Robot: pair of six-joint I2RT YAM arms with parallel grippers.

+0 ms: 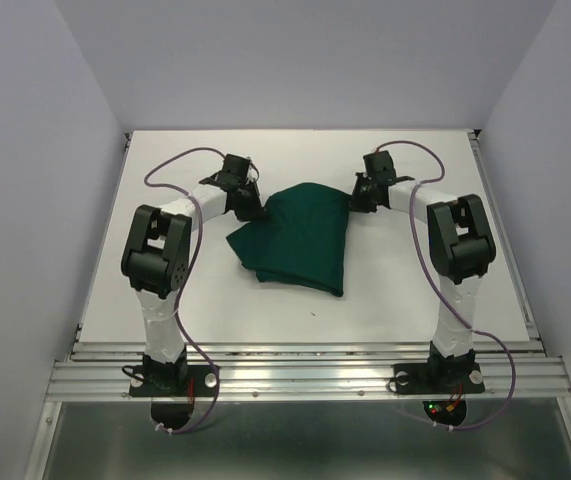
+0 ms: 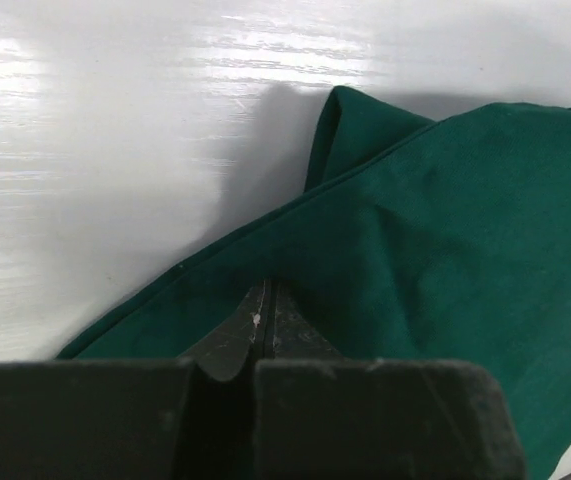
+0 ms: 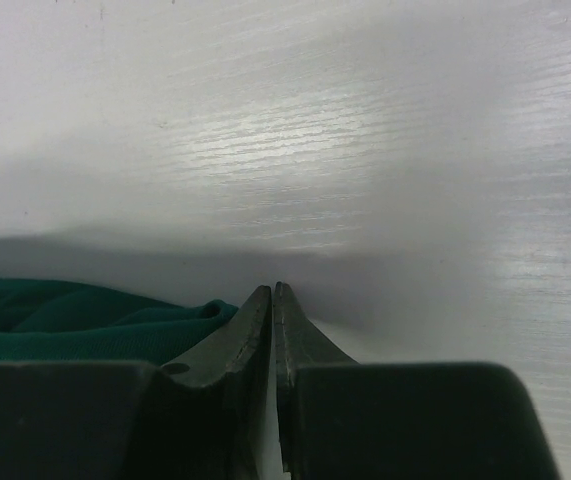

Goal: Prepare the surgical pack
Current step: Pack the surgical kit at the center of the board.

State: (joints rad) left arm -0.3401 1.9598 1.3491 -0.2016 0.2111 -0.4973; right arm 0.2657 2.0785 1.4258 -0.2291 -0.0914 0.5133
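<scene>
The surgical pack shows as a dark green cloth drape [image 1: 300, 240], folded into a loose bundle in the middle of the white table. My left gripper [image 1: 250, 210] is at the bundle's far left corner. In the left wrist view its jaws are shut [image 2: 267, 287], with the tips buried in a crease of the drape [image 2: 445, 230]. My right gripper [image 1: 363, 200] is at the bundle's far right corner. There its jaws are shut [image 3: 273, 288] over bare table. The drape's edge [image 3: 55, 320] lies just left of its left finger.
The white table [image 1: 165, 290] reaches out on all sides of the bundle. A metal rail [image 1: 305, 370] runs along the near edge, where both arm bases stand. Pale walls close in the left, right and back.
</scene>
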